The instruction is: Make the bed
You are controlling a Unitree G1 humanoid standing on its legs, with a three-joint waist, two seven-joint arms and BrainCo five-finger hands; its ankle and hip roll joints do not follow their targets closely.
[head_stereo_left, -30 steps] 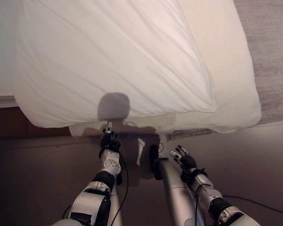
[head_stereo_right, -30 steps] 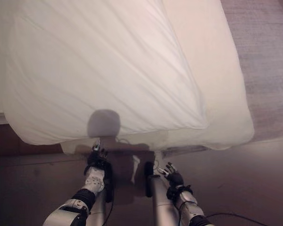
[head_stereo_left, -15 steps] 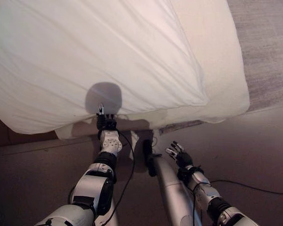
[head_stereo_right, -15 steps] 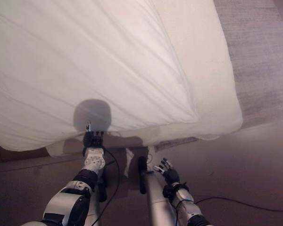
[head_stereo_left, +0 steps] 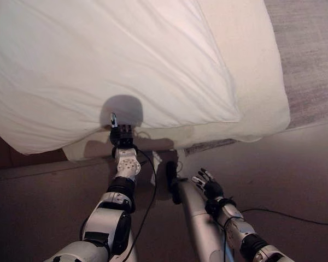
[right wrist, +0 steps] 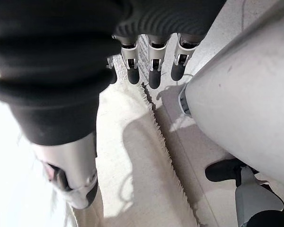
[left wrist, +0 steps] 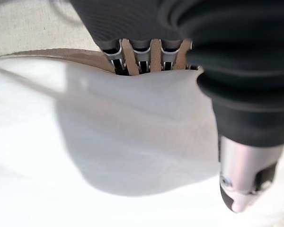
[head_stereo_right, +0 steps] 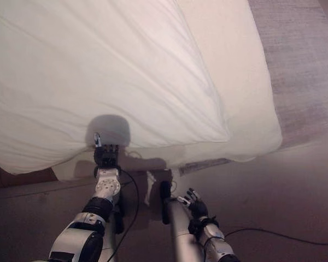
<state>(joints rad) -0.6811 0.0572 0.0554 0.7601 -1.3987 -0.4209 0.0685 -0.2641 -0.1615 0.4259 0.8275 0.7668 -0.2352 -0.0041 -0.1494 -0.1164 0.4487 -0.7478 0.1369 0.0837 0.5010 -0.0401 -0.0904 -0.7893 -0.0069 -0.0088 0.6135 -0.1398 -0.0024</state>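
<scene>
Since earlier, my left hand (head_stereo_left: pixel 120 136) reaches the duvet (head_stereo_left: pixel 115 65) edge | fingers under it, grip unclear | right hand (head_stereo_left: pixel 208 187) spread, idle | bed (head_stereo_left: pixel 251 71) unfinished

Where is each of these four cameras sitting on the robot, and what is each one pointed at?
Left eye view: on the head, looking down at the white duvet, bed, both arms.
Right eye view: beside it, same scene; left hand at the duvet's edge, right hand low over the floor.
Left wrist view: along the left hand, fingers slipped under the duvet.
Right wrist view: along the right hand's relaxed fingers, towards a fringed rug.
Both eye views share everything.
</scene>
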